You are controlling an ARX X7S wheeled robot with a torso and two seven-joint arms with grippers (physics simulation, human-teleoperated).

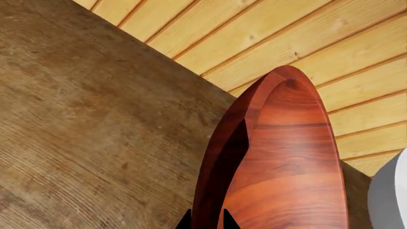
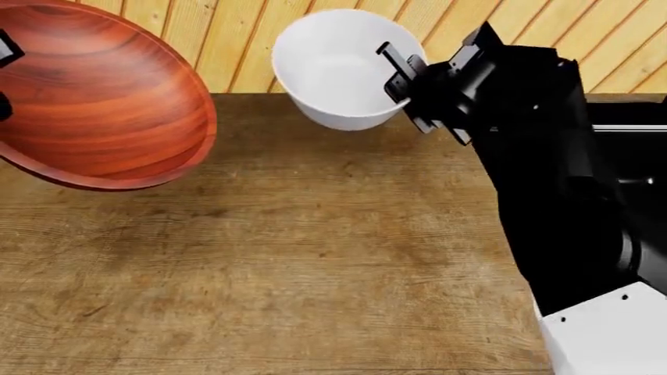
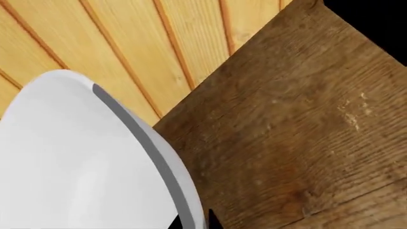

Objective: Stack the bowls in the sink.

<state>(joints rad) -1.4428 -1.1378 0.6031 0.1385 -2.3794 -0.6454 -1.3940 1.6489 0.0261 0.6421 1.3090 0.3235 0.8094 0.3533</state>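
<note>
In the head view my left gripper (image 2: 5,76) shows only at the left edge, shut on the rim of the reddish-brown wood-grained bowl (image 2: 99,98), which hangs tilted above the counter. The left wrist view shows that bowl (image 1: 286,157) edge-on, its rim pinched in the left gripper (image 1: 207,218). The white bowl (image 2: 333,66) hangs tilted near the back wall, its right rim clamped by my right gripper (image 2: 401,78). In the right wrist view the white bowl (image 3: 76,162) fills the left part of the frame beside the right gripper (image 3: 192,221). A black strip that may be the sink (image 2: 633,117) shows behind my right arm.
A brown wooden counter (image 2: 312,258) spreads below both bowls. A pale wood-plank wall (image 2: 240,47) runs along its back edge. My black right arm (image 2: 552,180) and its white base (image 2: 610,336) fill the right side.
</note>
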